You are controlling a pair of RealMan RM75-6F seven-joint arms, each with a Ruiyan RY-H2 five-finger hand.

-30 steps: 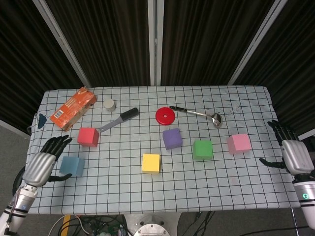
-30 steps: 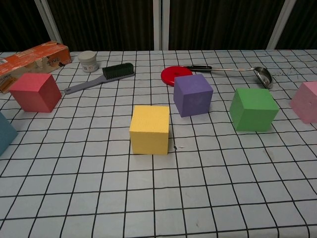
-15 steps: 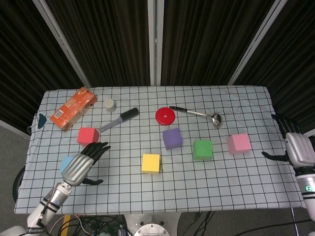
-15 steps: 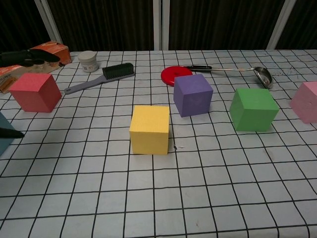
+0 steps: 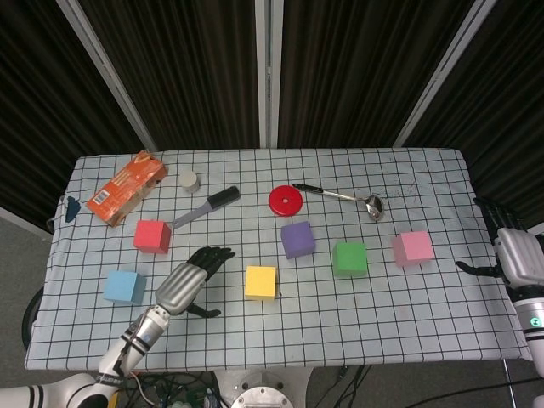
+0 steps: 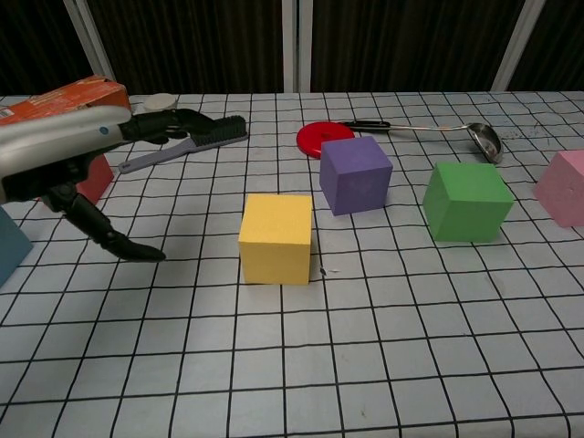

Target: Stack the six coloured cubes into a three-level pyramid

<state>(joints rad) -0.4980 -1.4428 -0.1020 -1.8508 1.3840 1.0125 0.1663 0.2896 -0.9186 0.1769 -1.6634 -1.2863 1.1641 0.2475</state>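
Nothing is stacked yet, as far as I can judge: all six cubes sit apart on the grid-patterned counter (image 5: 357,340), each flat on its own, so the whole pyramid is left to build.

Taking the yellow foam cube (image 5: 261,282) as my landmark, the purple foam cube (image 5: 298,240) lies just beyond it to the right, the green foam cube (image 5: 349,258) further right, and the pink foam cube (image 5: 413,247) furthest right. The red foam cube (image 5: 152,236) sits well to its left and further back, the blue foam cube (image 5: 124,287) well to its left near the front edge.

My left hand (image 5: 189,280) hovers just left of the yellow cube, released, fingers spread toward it and thumb down, touching nothing. My right hand (image 5: 515,255) hangs off the counter's right edge, beyond the pink cube, fingers apart and empty.

I judge the yellow cube the likely first pick. Behind it lie an orange carton (image 5: 126,187), a black-bristled brush (image 5: 206,206), a red round lid (image 5: 286,201) and a metal ladle (image 5: 344,198).
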